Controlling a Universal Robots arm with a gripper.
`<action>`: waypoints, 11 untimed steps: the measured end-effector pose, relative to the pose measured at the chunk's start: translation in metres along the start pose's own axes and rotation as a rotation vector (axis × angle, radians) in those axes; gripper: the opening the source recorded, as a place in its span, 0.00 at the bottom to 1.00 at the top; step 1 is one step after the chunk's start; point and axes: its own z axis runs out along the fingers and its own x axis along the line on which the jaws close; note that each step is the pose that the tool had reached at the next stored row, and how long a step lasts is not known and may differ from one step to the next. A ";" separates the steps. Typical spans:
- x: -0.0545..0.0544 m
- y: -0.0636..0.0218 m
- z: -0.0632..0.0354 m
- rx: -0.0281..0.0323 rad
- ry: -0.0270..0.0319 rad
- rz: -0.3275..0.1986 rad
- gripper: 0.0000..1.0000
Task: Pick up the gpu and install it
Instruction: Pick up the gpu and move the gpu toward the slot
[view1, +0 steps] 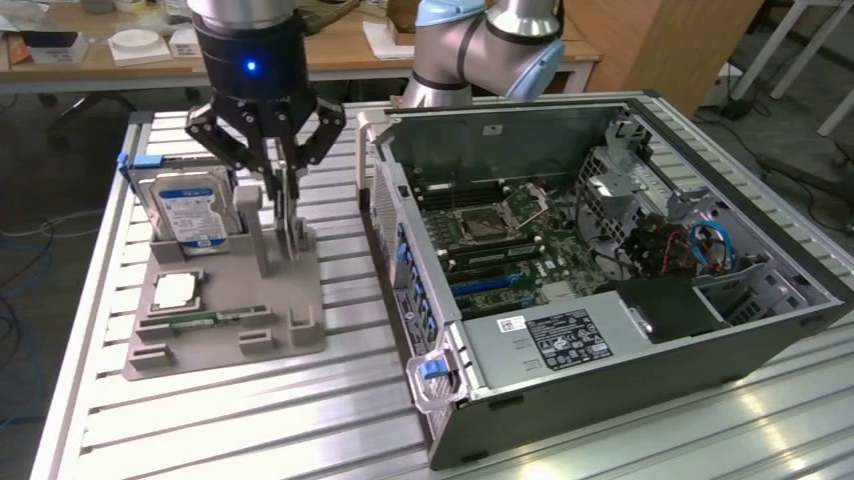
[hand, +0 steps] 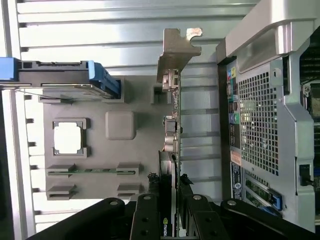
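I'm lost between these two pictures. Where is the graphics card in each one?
Exterior view: the gpu hangs on edge above the grey holder, gripped by the gripper, to the exterior view's left of the computer case.
Wrist view: the gpu is seen edge-on, a thin strip from its metal bracket to the gripper.
Shared landmark: the hard drive in the same holder.

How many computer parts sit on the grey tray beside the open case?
3. The hard drive stands at the far end of the tray; the processor lies flat beside it; the RAM stick lies next along; the gpu hangs on edge in the gripper, above the tray. None seems hidden.
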 end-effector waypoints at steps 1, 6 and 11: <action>0.000 0.0000 -0.0025 -0.0001 0.0002 -0.006 0.27; -0.002 0.0008 -0.0236 -0.0004 0.0006 -0.016 0.27; -0.004 0.0016 -0.0434 -0.0006 0.0007 -0.021 0.27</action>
